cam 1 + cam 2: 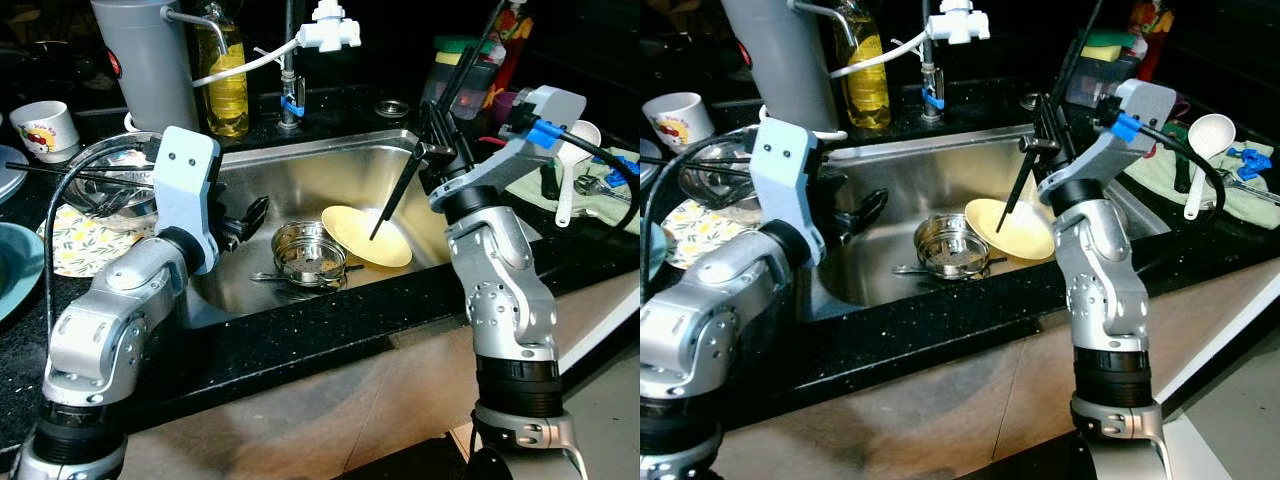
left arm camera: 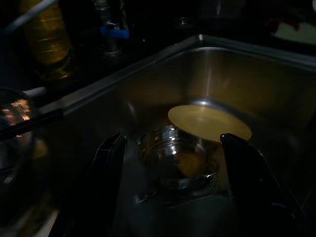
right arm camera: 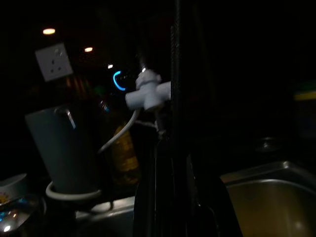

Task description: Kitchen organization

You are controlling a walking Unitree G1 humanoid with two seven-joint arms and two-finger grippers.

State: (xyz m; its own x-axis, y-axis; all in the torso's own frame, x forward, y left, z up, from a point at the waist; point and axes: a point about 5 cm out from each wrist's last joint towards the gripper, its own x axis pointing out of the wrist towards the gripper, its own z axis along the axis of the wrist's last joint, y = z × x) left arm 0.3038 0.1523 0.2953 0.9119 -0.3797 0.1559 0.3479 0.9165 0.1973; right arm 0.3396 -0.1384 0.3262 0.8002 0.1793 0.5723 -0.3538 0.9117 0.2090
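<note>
A steel sink [image 1: 300, 165] holds a yellow plate [image 1: 365, 238] leaning against its right wall, and a round metal strainer bowl [image 1: 308, 253] lying on some cutlery [image 1: 268, 278]. My left gripper [image 1: 245, 215] hangs open inside the sink's left side; in the left wrist view its fingers [image 2: 111, 163] stand either side of the strainer bowl [image 2: 173, 158], short of it. My right gripper [image 1: 437, 152] is above the sink's right rim, shut on thin black chopsticks [image 1: 392, 200]. One stick slants down toward the plate, and another points up and to the right.
Behind the sink stand a faucet [image 1: 290, 70] with a white fitting [image 1: 330, 32], a yellow oil bottle [image 1: 227, 85] and a grey jug [image 1: 145, 60]. Left counter: mug [image 1: 45, 128], metal bowl [image 1: 110, 190], floral plate [image 1: 85, 248]. Right: white ladle [image 1: 572, 155], green cloth [image 1: 528, 188].
</note>
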